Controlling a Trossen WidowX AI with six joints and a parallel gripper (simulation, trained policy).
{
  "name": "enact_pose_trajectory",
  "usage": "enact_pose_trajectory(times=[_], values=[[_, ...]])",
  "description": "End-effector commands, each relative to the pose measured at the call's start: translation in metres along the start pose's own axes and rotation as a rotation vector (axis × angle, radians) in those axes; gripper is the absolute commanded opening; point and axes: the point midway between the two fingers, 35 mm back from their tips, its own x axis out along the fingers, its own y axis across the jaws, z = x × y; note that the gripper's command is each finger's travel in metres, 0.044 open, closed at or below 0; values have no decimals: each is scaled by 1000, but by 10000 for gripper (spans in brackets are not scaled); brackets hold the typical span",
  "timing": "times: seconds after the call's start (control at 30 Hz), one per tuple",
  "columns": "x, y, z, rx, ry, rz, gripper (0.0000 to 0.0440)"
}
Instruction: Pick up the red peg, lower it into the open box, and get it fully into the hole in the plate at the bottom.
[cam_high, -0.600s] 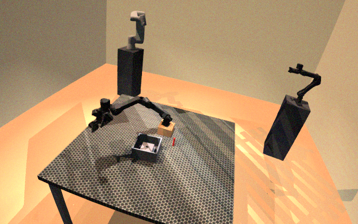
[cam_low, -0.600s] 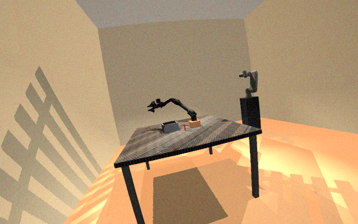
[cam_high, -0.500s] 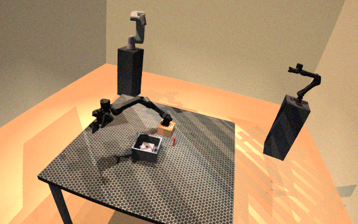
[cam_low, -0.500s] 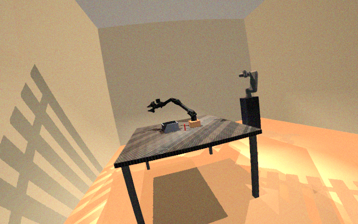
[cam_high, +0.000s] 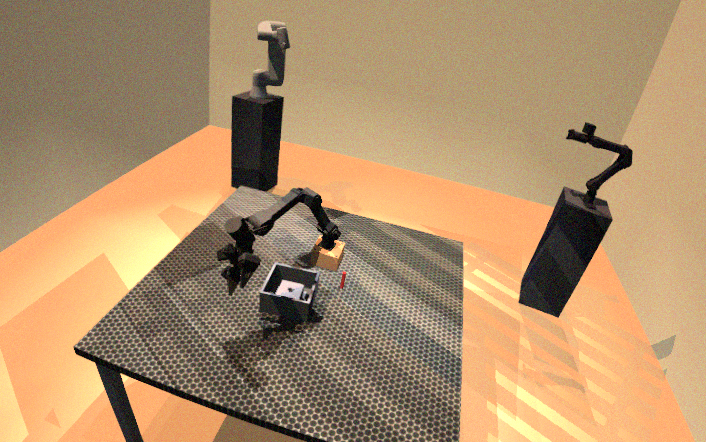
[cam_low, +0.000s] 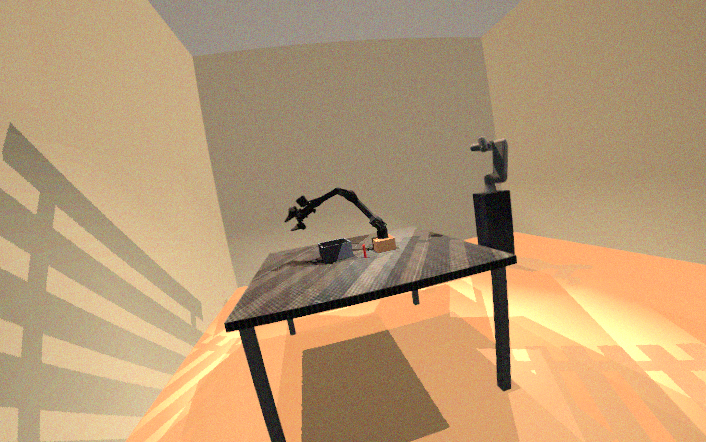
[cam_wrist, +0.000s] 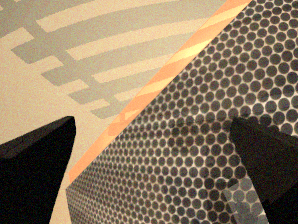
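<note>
The red peg (cam_high: 343, 280) (cam_low: 364, 251) stands upright on the table, between the box and the arm's base. The open grey box (cam_high: 281, 306) (cam_low: 328, 253) stands on the table beside it. A light plate (cam_high: 283, 287) with a dark hole shows at the box's bottom in the top view. My gripper (cam_high: 237, 288) (cam_low: 289, 224) (cam_wrist: 157, 125) is wide open and empty. It hangs in the air above the table, on the side of the box away from the peg. The wrist view shows neither peg nor box.
The arm's orange base block (cam_high: 329, 257) (cam_low: 384, 244) sits on the dotted table (cam_high: 364, 364) (cam_low: 364, 281). The table's edge crosses the wrist view. Two other arms stand off the table on dark pedestals (cam_high: 255, 140) (cam_high: 565, 255).
</note>
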Motion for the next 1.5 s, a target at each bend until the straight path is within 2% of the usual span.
enact_pose_trajectory(times=[0.0, 0.17, 0.33, 0.73, 1.17, 1.47], values=[[4, 12, -38, 49, 64, -79, 440], [3, 36, -108, 96, 180, -199, 440], [-14, 54, -178, 120, 296, -325, 440], [-96, 66, -315, 144, 508, -644, 440], [-189, 39, -402, 147, 585, -989, 440], [-223, 7, -436, 98, 584, -1158, 440]])
